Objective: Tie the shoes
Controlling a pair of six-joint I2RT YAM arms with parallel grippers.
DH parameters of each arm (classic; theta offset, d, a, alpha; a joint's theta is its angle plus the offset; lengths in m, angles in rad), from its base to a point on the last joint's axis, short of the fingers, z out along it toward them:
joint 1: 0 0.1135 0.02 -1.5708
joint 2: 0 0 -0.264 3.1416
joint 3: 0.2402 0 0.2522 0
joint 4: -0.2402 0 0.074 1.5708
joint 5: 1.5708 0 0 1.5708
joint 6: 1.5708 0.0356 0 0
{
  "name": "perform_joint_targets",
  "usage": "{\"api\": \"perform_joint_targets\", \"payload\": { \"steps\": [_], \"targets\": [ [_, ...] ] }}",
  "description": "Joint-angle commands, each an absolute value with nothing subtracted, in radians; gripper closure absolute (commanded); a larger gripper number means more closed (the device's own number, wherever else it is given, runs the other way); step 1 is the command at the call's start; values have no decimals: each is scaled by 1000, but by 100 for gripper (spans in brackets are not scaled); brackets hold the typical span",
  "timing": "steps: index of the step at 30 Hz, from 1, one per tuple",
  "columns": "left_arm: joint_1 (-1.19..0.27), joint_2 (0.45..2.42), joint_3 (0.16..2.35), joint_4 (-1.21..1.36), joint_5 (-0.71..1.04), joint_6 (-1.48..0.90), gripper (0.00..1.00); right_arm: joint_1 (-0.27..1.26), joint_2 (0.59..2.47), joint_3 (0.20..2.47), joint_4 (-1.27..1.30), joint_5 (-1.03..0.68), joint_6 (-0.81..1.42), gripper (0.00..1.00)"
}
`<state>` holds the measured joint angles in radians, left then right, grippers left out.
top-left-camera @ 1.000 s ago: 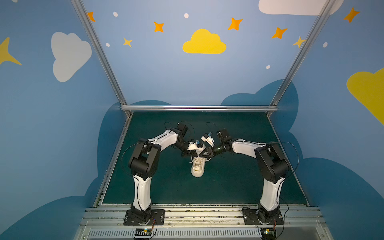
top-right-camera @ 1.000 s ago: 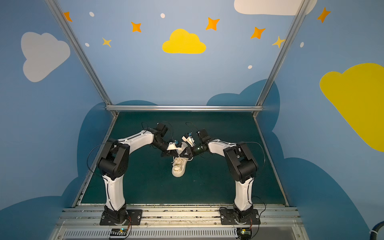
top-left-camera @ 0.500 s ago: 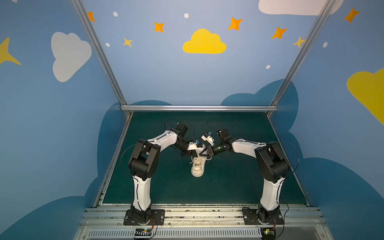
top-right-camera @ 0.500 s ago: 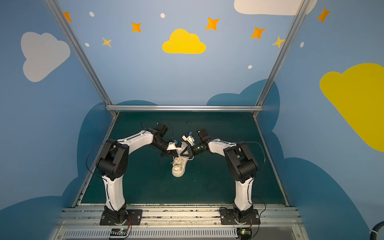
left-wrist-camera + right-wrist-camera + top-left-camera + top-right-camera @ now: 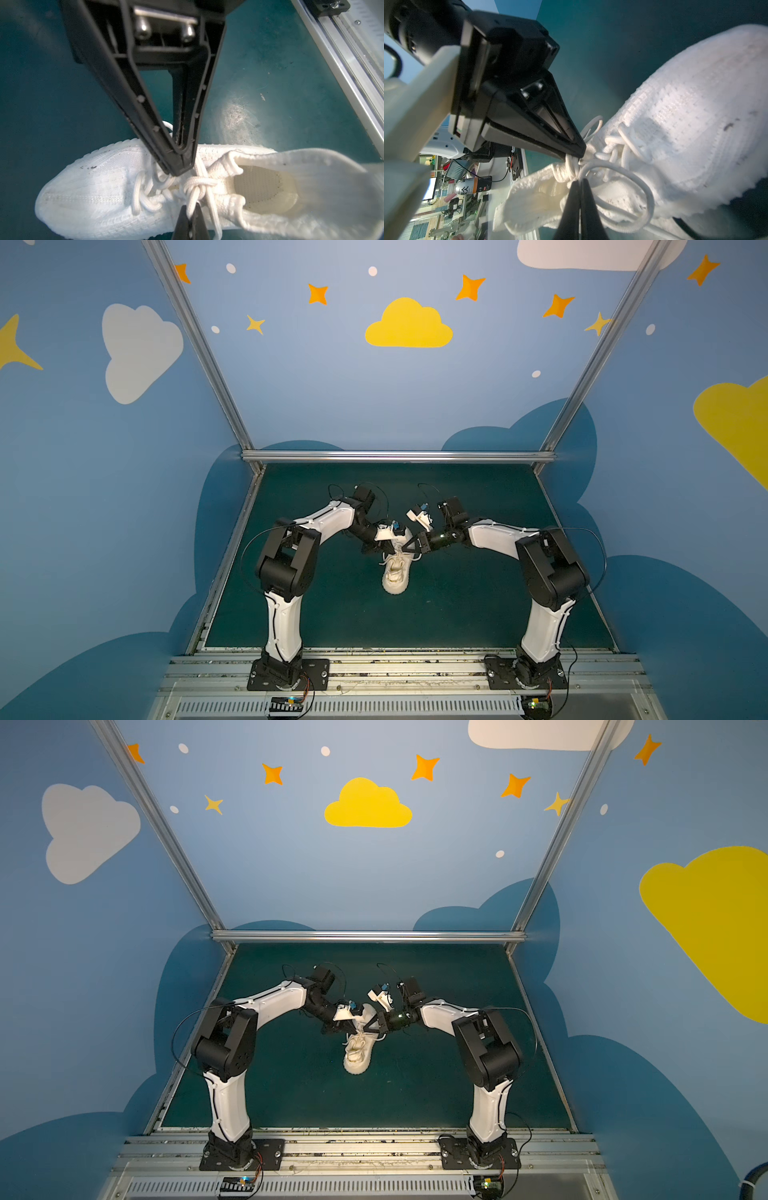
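The sneaker [image 5: 396, 574] lies mid-frame on the green mat [image 5: 478, 605], toe toward the upper edge in both top views. Beyond the heel, a loose knot [image 5: 199, 184] sits at the throat. Both grippers are pinched together on the laces [image 5: 145, 199]: right gripper [image 5: 192, 209] on one strand, left gripper [image 5: 179, 167] opposite. My judgement: I should draw them apart evenly and low, or the shoe lifts.

Robot lab booth: cloud-and-star blue walls [image 5: 374, 406], aluminium frame [image 5: 399, 456], green mat [image 5: 457, 610], slotted mounting rail [image 5: 399, 666].
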<state>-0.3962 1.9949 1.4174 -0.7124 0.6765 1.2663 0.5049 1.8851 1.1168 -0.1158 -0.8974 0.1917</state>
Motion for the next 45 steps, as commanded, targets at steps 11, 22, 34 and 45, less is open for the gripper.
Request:
{"api": "perform_joint_targets", "payload": {
  "steps": [11,22,34,45],
  "targets": [
    [-404,1942,1443,-806,574,1347,97,481,1803,1043,-109,-868,228,100],
    [-407,1960,1472,-849,477,1384,97,457,1744,972,-130,-861,224,100],
    [-401,1983,1491,-859,456,1385,97,434,1697,907,-167,-848,219,100],
    [-381,2013,1499,-868,458,1388,97,424,1690,874,-192,-840,216,100]
  ]
}}
